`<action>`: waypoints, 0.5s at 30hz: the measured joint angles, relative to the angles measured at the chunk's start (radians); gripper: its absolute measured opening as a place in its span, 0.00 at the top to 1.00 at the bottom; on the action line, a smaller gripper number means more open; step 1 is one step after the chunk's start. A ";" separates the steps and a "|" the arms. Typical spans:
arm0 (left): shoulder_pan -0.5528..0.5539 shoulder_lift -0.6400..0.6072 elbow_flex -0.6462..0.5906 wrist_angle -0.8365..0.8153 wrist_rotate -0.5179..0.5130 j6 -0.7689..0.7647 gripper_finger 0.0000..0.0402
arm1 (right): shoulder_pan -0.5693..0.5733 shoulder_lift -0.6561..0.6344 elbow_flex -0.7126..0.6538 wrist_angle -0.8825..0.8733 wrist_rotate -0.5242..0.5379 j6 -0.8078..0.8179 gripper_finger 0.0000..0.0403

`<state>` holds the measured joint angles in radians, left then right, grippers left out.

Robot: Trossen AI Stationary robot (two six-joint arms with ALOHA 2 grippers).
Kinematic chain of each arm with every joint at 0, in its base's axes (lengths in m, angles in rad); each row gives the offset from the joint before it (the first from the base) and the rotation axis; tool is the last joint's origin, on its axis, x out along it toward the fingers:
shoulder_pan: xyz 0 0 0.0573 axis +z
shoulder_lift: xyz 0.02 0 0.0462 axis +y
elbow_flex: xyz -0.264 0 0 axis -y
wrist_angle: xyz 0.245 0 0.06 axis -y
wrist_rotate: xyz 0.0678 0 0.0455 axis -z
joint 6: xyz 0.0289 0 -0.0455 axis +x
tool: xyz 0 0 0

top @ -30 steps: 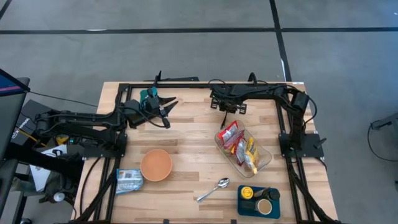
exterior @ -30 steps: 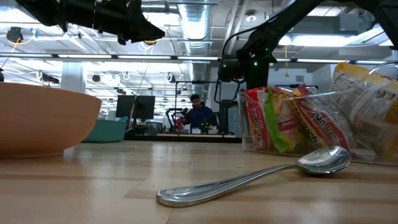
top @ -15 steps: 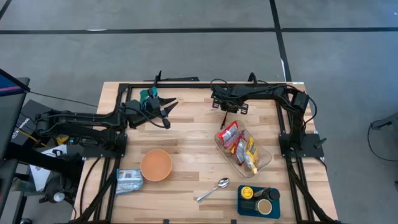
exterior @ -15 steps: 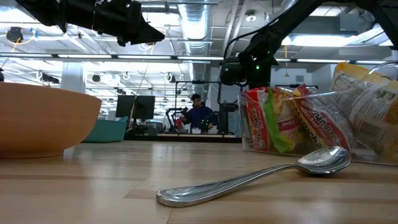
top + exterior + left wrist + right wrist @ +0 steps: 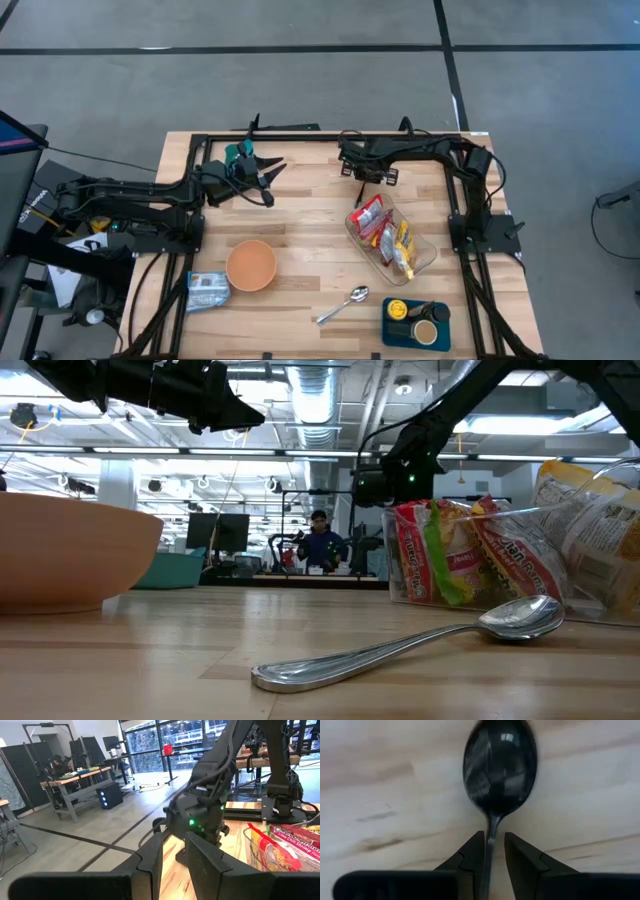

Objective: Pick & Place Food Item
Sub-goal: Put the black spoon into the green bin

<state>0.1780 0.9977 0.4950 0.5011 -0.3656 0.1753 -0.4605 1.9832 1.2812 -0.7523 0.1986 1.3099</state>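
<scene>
A clear container (image 5: 422,262) at the table's right middle holds red and yellow food packets (image 5: 372,216); it also shows in the low view (image 5: 470,555). An orange bowl (image 5: 250,265) stands on the table left of it. My right gripper (image 5: 360,180) is beyond the container, near the table's far middle. It is part open over a black spoon (image 5: 500,765). My left gripper (image 5: 275,180) hangs above the table's far left part, open by a narrow gap and empty (image 5: 174,840). My right gripper has the black spoon's handle (image 5: 492,827) between its two open fingers, just behind the spoon's bowl. The fingers point down at the wood and lie along the handle. The spoon's bowl sticks out ahead of the fingertips; I cannot tell whether it touches the table.
A metal spoon (image 5: 343,305) lies on the table near the front. A blue packet (image 5: 207,290) lies at the front left. A blue tray (image 5: 415,322) with round containers is at the front right. A black frame (image 5: 300,135) runs round the table's edges.
My right gripper has moved a little toward the table's far edge and down over the black spoon.
</scene>
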 joint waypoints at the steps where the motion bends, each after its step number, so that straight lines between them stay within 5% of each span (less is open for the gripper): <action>1: 0.000 0.000 0.000 0.000 0.000 0.000 0.81 | 0.002 0.011 0.003 0.004 -0.002 0.000 0.82; 15: 0.000 0.000 0.000 0.001 0.000 0.000 0.81 | 0.019 0.008 0.001 0.007 0.021 0.045 0.86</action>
<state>0.1780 0.9977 0.4950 0.5018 -0.3653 0.1753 -0.4412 1.9914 1.2827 -0.7448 0.2194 1.3547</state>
